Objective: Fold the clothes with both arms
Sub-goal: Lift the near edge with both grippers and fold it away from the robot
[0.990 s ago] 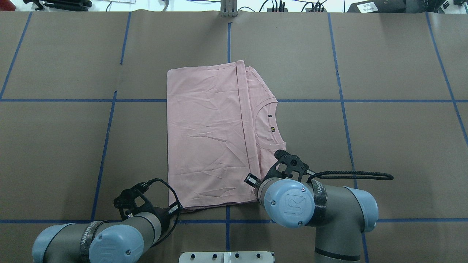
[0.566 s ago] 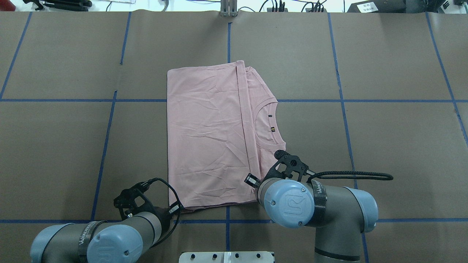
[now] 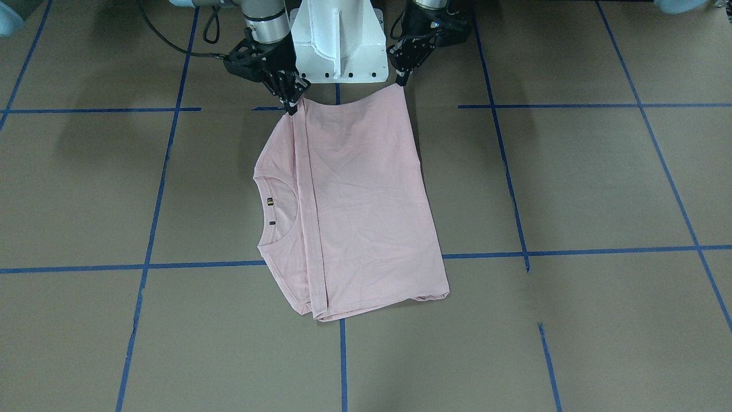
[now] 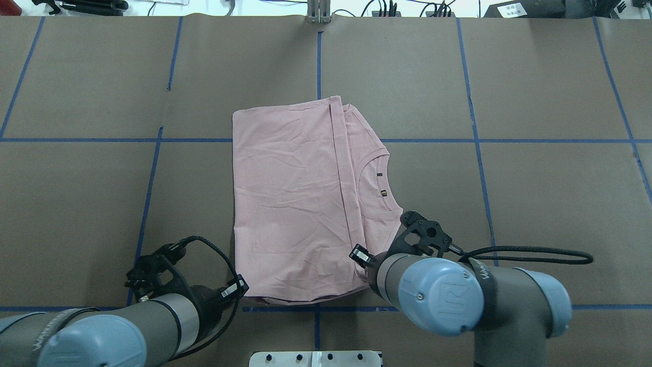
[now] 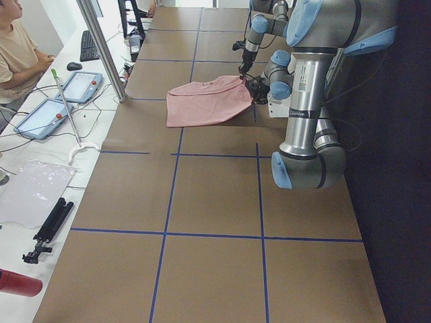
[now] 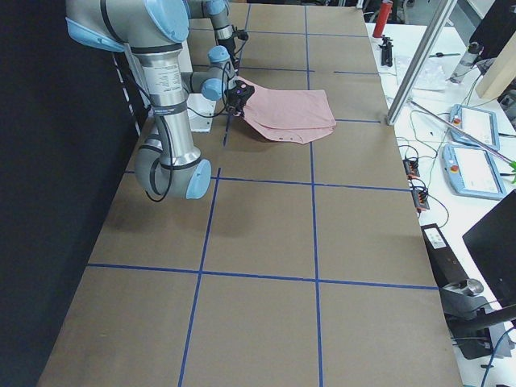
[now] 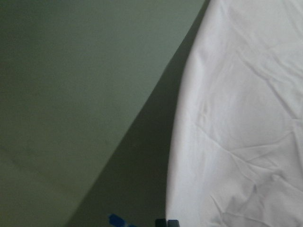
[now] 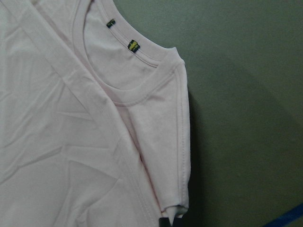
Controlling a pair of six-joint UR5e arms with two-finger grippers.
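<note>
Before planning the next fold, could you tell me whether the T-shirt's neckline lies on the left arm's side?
No, overhead the neckline lies on the right arm's side of the T-shirt.

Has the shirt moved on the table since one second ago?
Yes. In the overhead view the shirt has slid toward the robot: its far edge now lies closer to the blue tape line crossing it.

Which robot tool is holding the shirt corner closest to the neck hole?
The right tool: it pinches the T-shirt corner on the neck hole side. The left tool holds the plain folded side.
</note>
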